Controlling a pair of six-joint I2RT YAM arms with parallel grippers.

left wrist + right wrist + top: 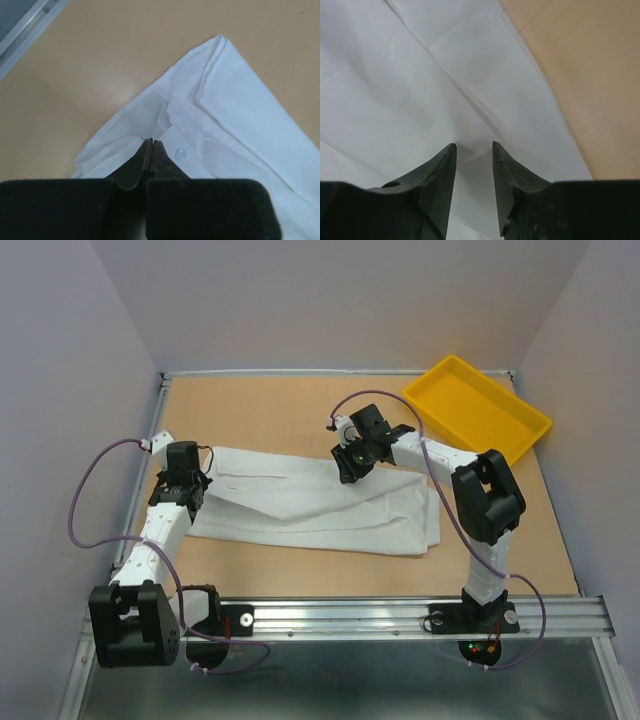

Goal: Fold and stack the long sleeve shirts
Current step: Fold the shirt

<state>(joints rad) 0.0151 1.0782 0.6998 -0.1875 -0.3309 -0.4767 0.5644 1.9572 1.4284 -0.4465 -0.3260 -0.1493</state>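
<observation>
One white long sleeve shirt (310, 505) lies folded into a long band across the middle of the table. My left gripper (188, 488) is raised at its left end. In the left wrist view its jaws (152, 142) are shut, pinching the thin fabric (240, 115) beside a clear button (180, 152), and creases run to the tips. My right gripper (350, 468) hangs over the band's upper edge, right of centre. In the right wrist view it (474, 145) stands open just above the cloth (420, 90), with a low ridge of fabric lying between the tips, not gripped.
A yellow tray (476, 408) sits at the back right corner, holding nothing. Bare tan tabletop (260, 410) lies behind the shirt and in front of it. A metal rail (400, 615) runs along the near edge; walls close in on both sides.
</observation>
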